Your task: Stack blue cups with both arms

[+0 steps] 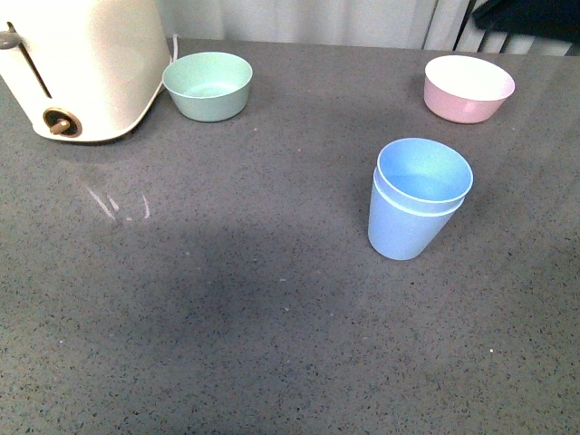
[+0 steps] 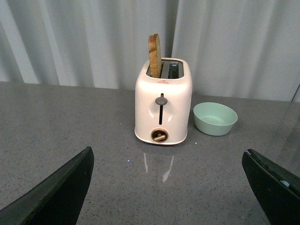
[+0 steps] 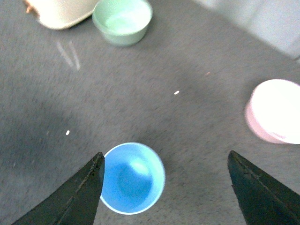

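Two light blue cups (image 1: pixel 417 201) stand upright on the grey table, one nested inside the other, right of centre in the front view. Part of one arm shows at the top right edge of the front view. From above, the right wrist view shows the stacked blue cups (image 3: pixel 132 178) close to one finger of my open right gripper (image 3: pixel 165 190), which hangs over them with nothing between its fingers. My left gripper (image 2: pixel 168 187) is open and empty, well above bare table, facing the toaster.
A cream toaster (image 2: pixel 162 104) with a slice of bread in it stands at the back left (image 1: pixel 86 63). A mint-green bowl (image 1: pixel 208 85) sits beside it. A pink bowl (image 1: pixel 468 88) is at the back right. Grey curtains hang behind the table.
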You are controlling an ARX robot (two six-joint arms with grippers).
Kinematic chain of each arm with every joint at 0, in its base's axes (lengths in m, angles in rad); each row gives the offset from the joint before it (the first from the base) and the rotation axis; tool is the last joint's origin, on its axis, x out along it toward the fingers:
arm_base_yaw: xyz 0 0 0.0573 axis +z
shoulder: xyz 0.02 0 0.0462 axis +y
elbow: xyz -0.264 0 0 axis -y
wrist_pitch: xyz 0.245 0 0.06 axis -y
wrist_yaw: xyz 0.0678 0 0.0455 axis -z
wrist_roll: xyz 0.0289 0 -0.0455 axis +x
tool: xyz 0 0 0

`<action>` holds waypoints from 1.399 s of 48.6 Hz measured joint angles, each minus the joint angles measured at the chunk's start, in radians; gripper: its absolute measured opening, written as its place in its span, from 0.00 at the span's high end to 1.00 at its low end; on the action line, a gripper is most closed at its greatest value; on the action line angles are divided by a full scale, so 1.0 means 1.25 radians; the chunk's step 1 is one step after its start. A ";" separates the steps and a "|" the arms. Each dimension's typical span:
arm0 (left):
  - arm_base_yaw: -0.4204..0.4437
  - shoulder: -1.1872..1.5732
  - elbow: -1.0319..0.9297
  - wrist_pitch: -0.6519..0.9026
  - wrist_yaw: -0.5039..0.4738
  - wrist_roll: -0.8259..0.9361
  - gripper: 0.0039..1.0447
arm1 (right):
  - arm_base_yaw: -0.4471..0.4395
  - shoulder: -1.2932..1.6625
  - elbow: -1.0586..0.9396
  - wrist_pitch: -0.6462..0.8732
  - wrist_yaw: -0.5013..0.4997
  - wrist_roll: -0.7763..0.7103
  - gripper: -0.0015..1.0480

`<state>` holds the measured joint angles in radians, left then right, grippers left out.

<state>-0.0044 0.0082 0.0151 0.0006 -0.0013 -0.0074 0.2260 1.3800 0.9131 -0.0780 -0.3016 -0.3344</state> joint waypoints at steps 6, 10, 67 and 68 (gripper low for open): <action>0.000 0.000 0.000 0.000 -0.001 0.000 0.08 | -0.037 -0.151 -0.129 0.174 0.121 0.118 0.13; 0.000 0.000 0.000 0.000 0.001 0.000 0.08 | -0.034 -0.201 -0.271 0.458 0.333 0.204 0.30; 0.000 0.000 0.000 0.000 0.001 0.000 0.08 | -0.178 -0.699 -0.712 0.456 0.242 0.259 0.98; 0.000 0.000 0.000 0.000 0.001 0.000 0.08 | -0.178 -0.707 -0.712 0.452 0.240 0.259 0.98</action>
<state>-0.0044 0.0082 0.0151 0.0006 -0.0002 -0.0074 0.0032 0.4957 0.0231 0.4873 -0.0010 -0.0101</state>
